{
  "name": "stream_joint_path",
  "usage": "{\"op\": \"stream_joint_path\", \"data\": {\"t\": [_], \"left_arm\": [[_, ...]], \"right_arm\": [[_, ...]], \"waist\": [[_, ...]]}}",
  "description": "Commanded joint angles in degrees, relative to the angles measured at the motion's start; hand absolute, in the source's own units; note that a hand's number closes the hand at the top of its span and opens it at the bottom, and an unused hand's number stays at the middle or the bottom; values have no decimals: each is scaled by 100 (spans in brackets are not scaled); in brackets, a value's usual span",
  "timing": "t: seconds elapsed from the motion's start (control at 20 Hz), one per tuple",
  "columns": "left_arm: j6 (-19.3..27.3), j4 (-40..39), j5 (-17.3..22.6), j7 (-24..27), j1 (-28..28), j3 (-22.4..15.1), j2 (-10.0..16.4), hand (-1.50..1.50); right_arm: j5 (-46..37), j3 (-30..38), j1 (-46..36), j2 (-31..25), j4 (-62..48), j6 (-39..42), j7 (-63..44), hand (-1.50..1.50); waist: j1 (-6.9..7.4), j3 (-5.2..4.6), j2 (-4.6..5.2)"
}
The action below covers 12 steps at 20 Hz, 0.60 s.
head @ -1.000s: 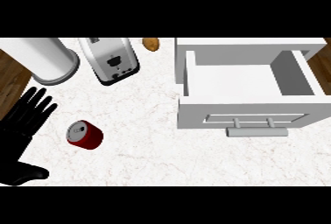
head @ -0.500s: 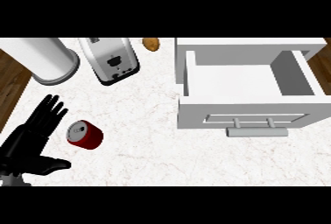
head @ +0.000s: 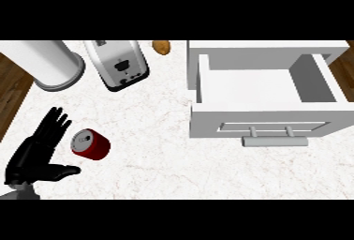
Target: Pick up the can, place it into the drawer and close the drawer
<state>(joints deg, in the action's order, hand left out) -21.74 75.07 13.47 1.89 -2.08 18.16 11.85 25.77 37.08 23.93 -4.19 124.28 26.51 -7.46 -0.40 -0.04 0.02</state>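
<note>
Left hand released, fingers straight, thumb spread, at the counter's left edge | red can upright just beside the fingers, ungrasped | drawer open near the right edge, well apart | risk: a finger nudge could push the can away before any grasp.

Bare counter lay open from the can toward the drawer at two o'clock. The toaster stood aside near twelve.
</note>
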Motion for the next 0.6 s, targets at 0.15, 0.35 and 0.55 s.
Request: {"op": "stream_joint_path", "data": {"t": [0.15, 0.35, 0.55], "left_arm": [[-59, -1175, -411, 950, -101, -44, 8, -150], [-310, -1838, -595, 1684, 44, -40, 101, -150], [-257, -2975, -664, 2003, -641, 43, 223, -150]], "right_arm": [[-156, 218, 53, 222, -305, 434, 356, -150], [-182, 123, 123, 398, -90, 390, 248, -150], [271, 489, -11, 56, -144, 467, -129, -150]], "waist": [[3, 4, -4], [2, 2, -2], [-19, 1, 2]]}}
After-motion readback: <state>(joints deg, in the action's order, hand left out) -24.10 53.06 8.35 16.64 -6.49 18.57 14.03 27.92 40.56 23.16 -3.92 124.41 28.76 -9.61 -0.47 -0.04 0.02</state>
